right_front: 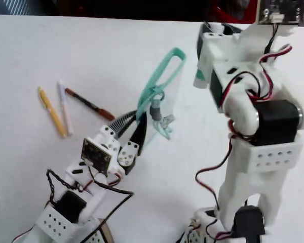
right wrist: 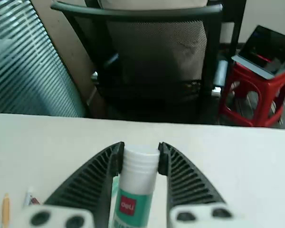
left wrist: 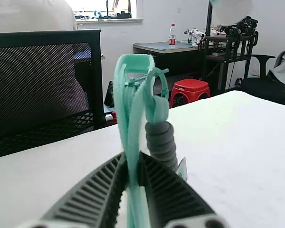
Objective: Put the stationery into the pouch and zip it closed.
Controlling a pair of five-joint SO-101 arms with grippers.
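The left gripper [left wrist: 133, 159] is clamped on the pouch [left wrist: 132, 95] rim, holding it upright. The right gripper [right wrist: 139, 151] squeezes a glue stick [right wrist: 137, 175] just beside the pouch. Three pens [right_front: 65, 107] lie on the tabletop [right_front: 106, 45]. Seemingly nothing is packed yet, and the zip is undone.

I'm working in an office or lab room. Past my left gripper [left wrist: 133, 161] stand a black mesh chair [left wrist: 42, 80], a red stool [left wrist: 190, 90] and a cluttered desk [left wrist: 164, 47]; beyond my right gripper [right wrist: 139, 152], window blinds [right wrist: 23, 61].
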